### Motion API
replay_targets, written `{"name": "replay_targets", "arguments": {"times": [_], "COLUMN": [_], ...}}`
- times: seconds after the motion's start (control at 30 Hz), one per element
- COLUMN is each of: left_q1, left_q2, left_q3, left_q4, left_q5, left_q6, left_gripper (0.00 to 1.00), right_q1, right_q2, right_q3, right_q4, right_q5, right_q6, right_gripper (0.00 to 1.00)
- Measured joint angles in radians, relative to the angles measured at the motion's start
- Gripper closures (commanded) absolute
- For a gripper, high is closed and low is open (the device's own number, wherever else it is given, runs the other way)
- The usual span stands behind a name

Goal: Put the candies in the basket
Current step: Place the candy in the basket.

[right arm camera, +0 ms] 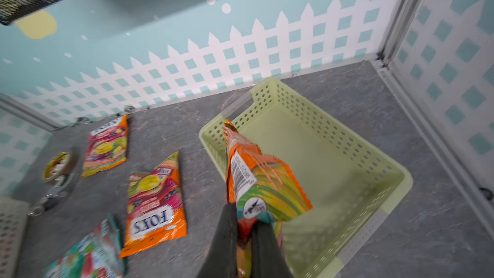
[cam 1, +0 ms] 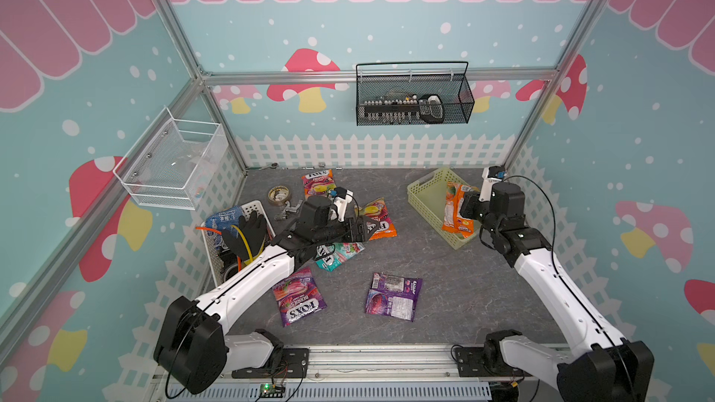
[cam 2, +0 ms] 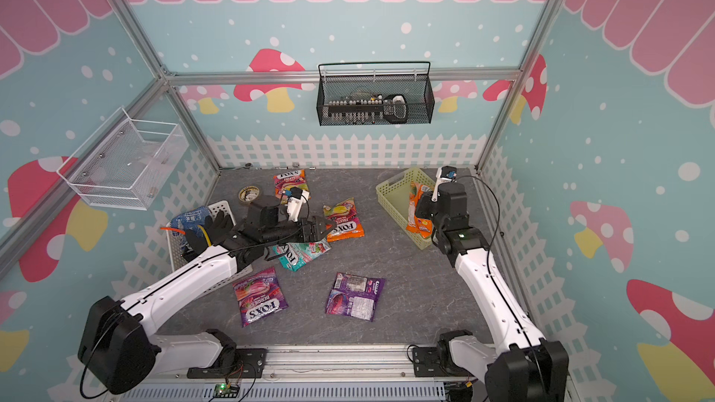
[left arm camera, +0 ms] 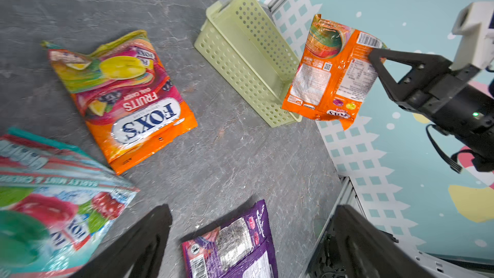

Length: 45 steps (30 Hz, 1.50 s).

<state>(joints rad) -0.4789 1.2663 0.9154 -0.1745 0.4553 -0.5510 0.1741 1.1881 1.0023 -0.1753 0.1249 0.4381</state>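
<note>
My right gripper [right arm camera: 244, 225] is shut on the edge of an orange candy bag [right arm camera: 262, 183], which hangs over the pale green basket [right arm camera: 320, 156] at the far right [cam 1: 421, 187]. The basket floor looks bare. Several candies lie on the grey floor: an orange FOX'S bag [left arm camera: 125, 97], a teal one [left arm camera: 53, 204], a purple one back side up [left arm camera: 235, 242], a purple Berries bag [cam 1: 300, 297] and a pink-orange bag [cam 1: 317, 183] near the back wall. My left gripper [left arm camera: 251, 209] is open and holds nothing, hovering between the orange and teal bags [cam 1: 371, 226].
A white plastic basket [cam 1: 236, 241] with black gloves and cables stands at the left wall. A tape roll [cam 1: 277, 194] and small metal parts lie behind my left arm. A black wire basket [cam 1: 414, 98] and a white wire basket [cam 1: 174, 164] hang on the walls.
</note>
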Motion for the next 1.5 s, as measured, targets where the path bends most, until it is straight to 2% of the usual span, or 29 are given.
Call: {"name": "replay_targets", "arguments": {"times": [0.17, 0.3, 0.43, 0.77, 0.97, 1.17, 1.4, 1.5], "left_q1": [0.021, 0.029, 0.039, 0.079, 0.095, 0.105, 0.123, 0.126], "left_q2": [-0.08, -0.122, -0.149, -0.175, -0.175, -0.175, -0.175, -0.174], "left_q3": [-0.031, -0.034, -0.034, -0.034, -0.042, -0.046, -0.051, -0.055], "left_q4": [-0.052, -0.084, -0.102, -0.135, -0.143, -0.146, -0.148, -0.15], "left_q5": [-0.011, -0.018, -0.024, -0.046, -0.056, -0.056, -0.057, -0.059], "left_q6": [0.019, 0.039, 0.06, 0.093, 0.103, 0.112, 0.118, 0.121], "left_gripper": [0.01, 0.01, 0.01, 0.01, 0.01, 0.01, 0.01, 0.01], "right_q1": [0.011, 0.011, 0.011, 0.021, 0.065, 0.124, 0.14, 0.137], "right_q2": [0.147, 0.238, 0.343, 0.548, 0.674, 0.807, 0.809, 0.79], "right_q3": [0.054, 0.088, 0.138, 0.164, 0.225, 0.308, 0.272, 0.241], "right_q4": [0.106, 0.207, 0.266, 0.318, 0.336, 0.351, 0.344, 0.349], "right_q5": [0.191, 0.293, 0.355, 0.441, 0.462, 0.422, 0.314, 0.252], "right_q6": [-0.113, -0.2, -0.256, -0.274, -0.292, -0.319, -0.344, -0.364], "right_gripper": [1.0, 1.0, 1.0, 1.0, 1.0, 1.0, 1.0, 0.97]}}
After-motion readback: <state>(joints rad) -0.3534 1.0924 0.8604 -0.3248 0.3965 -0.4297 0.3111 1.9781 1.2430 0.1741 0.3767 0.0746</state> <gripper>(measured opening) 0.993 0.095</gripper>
